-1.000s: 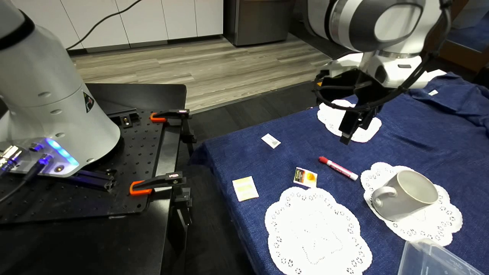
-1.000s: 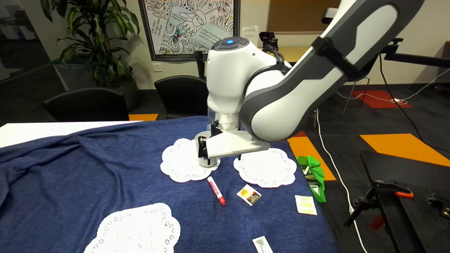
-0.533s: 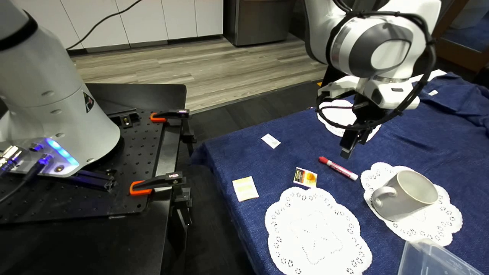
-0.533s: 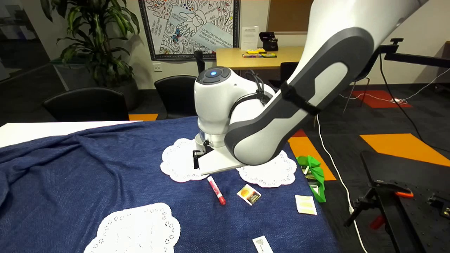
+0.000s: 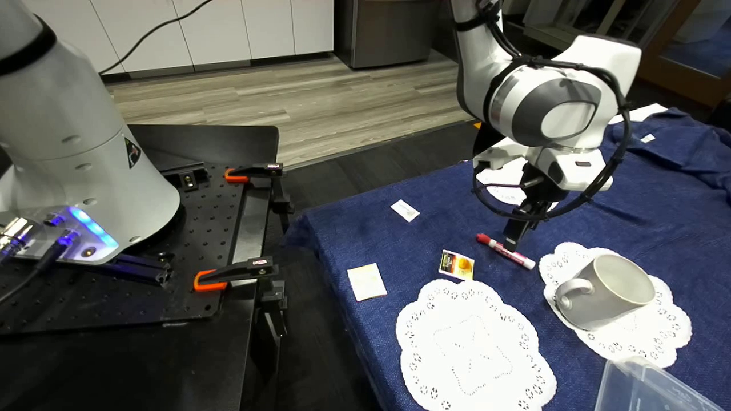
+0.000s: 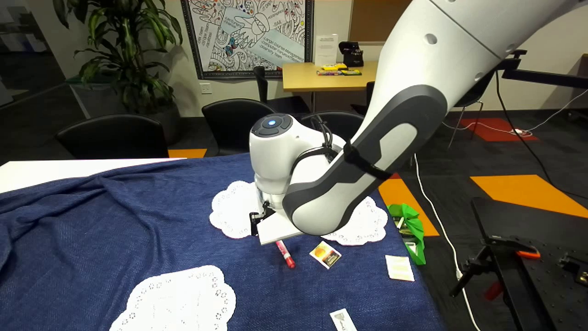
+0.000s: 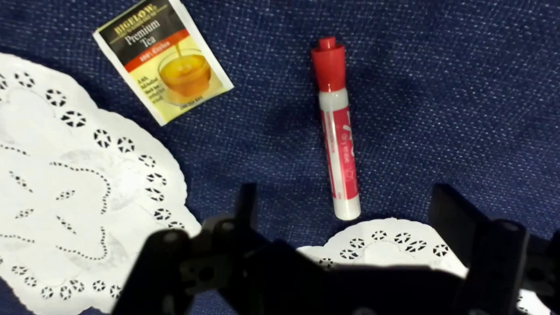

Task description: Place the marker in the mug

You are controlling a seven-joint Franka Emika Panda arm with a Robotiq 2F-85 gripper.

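The red-capped, red-labelled, white-barrelled marker (image 7: 341,144) lies on the worktop (image 5: 354,228), inboard of the robot-side edge; end effector (image 7: 345,197) spread.

Marker (image 6: 285,255) on cloth (image 6: 264,294), 11 o'clock end behind arm (image 6: 395,142).
Packet (image 6: 325,254) at marker's 3 o'clock; one doily (image 6: 179,301) at 8.

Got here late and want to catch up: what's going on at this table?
A robot is at work, but it holds nothing at this moment. Its tool is open over the marker, which lies on the cloth. The mug sits nearby on a doily, and the marker is not in it. Most likely the next step is to grip the marker, then carry it over to the mug.
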